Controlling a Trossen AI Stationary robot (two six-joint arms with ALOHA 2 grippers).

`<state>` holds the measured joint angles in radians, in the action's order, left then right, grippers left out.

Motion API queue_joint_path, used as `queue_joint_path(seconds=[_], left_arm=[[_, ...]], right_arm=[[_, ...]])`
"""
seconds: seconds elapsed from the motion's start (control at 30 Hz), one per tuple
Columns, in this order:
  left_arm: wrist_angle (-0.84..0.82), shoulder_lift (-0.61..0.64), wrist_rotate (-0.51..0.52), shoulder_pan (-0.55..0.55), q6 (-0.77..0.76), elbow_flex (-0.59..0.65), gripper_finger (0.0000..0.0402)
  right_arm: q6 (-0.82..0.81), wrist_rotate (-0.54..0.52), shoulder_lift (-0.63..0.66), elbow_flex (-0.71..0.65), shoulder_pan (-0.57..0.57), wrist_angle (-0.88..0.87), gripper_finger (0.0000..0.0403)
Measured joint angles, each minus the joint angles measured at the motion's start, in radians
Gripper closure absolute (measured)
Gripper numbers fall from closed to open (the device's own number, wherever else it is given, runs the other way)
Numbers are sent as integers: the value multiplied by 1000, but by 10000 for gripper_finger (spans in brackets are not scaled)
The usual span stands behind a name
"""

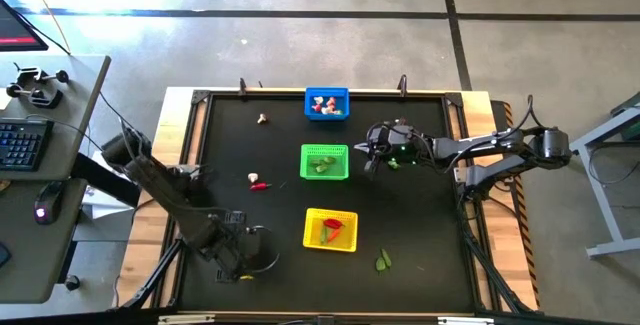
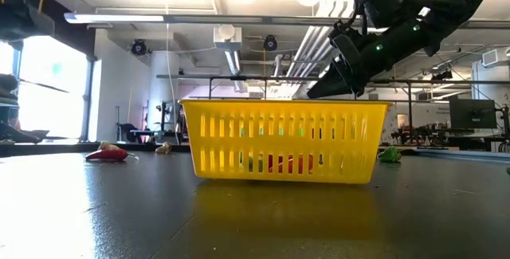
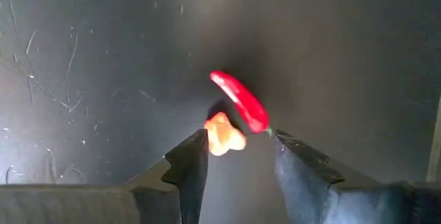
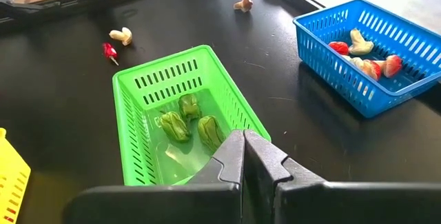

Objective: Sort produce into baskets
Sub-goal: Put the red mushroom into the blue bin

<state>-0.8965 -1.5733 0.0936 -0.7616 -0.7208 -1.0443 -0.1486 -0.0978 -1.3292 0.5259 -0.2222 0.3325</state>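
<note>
Left wrist cam: the closest view of the slim red toy chilli (image 3: 240, 100) and the pale mushroom-like piece (image 3: 224, 134) lying touching each other on the dark tabletop (image 3: 83, 58), right in front of my left end effector (image 3: 238, 156).
Left end effector: fingers spread apart, nothing held; the mushroom bit sits just ahead of the gap, near one fingertip.
High cam: shows the layout the wrist cams miss. Three small square mesh baskets in a column down the middle: blue plastic basket (image 1: 327, 104) at the far edge, green plastic basket (image 1: 324, 161) in the centre, yellow plastic basket (image 1: 331, 230) nearest. A stray green leafy bit (image 1: 383, 260) lies right of the yellow one, another mushroom bit (image 1: 262, 119) left of the blue one.
Right wrist cam: three leafy greens (image 4: 187, 123) in the green basket, white-and-red pieces (image 4: 364, 53) in the blue.
Right end effector (image 4: 243, 154): pinched fully closed, empty, at the green basket's right side.
Low cam: mostly the yellow basket's wall, red stuff showing through the slats.
</note>
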Motion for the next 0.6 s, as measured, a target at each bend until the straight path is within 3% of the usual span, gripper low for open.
queue_joint_path(seconds=[0.3, 0.6], left_arm=[[49, -50, -7, 9, 18, 76, 233], [95, -50, -20, 8, 37, 130, 237]], right_arm=[[10, 24, 0, 0, 0, -13, 403], [19, 26, 0, 0, 0, -14, 403]])
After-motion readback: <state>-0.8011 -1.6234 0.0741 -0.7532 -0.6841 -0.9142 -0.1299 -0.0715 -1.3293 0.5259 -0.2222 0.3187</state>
